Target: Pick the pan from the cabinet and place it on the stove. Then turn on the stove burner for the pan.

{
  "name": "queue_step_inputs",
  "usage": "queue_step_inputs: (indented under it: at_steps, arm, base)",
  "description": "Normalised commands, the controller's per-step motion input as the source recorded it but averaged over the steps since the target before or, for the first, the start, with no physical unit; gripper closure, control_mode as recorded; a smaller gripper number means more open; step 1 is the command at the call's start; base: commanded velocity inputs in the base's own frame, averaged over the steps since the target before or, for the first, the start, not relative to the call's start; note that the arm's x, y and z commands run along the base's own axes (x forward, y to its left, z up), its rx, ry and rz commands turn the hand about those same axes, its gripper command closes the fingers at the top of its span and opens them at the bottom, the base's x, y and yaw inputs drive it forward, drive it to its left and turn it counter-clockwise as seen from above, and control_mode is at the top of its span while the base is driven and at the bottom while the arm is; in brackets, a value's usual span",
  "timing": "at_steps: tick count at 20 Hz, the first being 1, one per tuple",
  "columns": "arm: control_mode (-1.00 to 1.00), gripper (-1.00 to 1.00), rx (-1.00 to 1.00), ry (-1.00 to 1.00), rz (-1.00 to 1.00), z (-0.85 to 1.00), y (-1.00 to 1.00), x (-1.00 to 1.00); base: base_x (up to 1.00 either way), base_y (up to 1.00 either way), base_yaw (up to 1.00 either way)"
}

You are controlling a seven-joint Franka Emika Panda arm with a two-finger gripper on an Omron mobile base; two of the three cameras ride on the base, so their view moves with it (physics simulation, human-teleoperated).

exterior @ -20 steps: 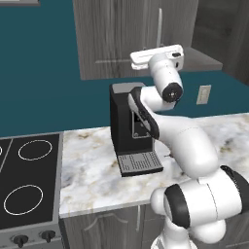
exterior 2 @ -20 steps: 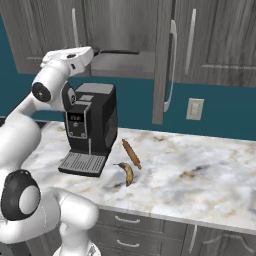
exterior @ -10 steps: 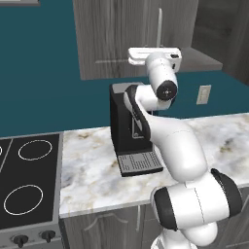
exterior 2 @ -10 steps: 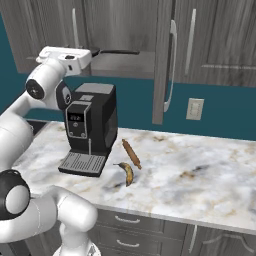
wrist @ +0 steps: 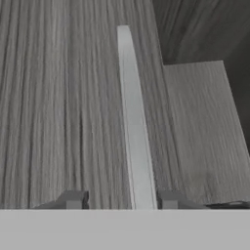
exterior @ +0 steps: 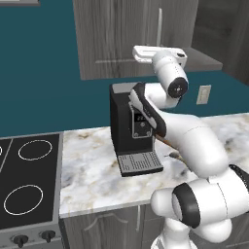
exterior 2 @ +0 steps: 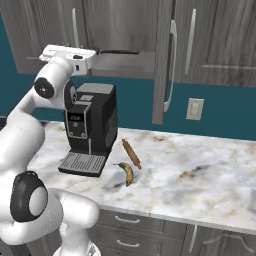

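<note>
Pan [exterior 2: 118,51]: only its thin black handle is made out, in the right base view, lying level at the foot of the cabinet [exterior 2: 125,22]; long axis runs across that view, from just beside the gripper [wrist: 122,201] towards the open door [exterior 2: 163,65]; pan body not discernible

Position: above and behind the coffee machine [exterior 2: 93,125], well apart from the stove [exterior: 29,194]

Gripper: fingertips spread, one each side of a silver bar handle [wrist: 135,122] in the hand view; contact cannot be told

Left base view: grey shelf [exterior: 206,59] to the right of the hand

Hand view: wood-grain door face, shelf beside the bar
</note>
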Motion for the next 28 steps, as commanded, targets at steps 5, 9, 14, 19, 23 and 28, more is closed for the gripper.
queue_step_inputs:
  at_steps: [5,9,14,19,23,28]
  arm:
    - [-1.0,1.0,-0.07,-0.01,-0.01,-0.27,-0.44,0.01]
    - [-1.0,1.0,-0.02,0.01,-0.01,-0.02,-0.04,0.0]
    - [-1.0,1.0,0.01,0.0,0.0,0.12,0.06,-0.12]
    - [-1.0,1.0,0.01,0.0,0.05,0.07,0.34,-0.17]
    - [-1.0,1.0,0.01,0.0,0.12,0.18,0.38,-0.36]
    - [-1.0,1.0,0.0,0.0,0.15,0.21,0.41,-0.7]
  base:
    - [0.0,0.0,0.0]
    - [0.0,0.0,0.0]
    - [0.0,0.0,0.0]
    - [0.0,0.0,0.0]
    - [0.0,0.0,0.0]
    - [0.0,0.0,0.0]
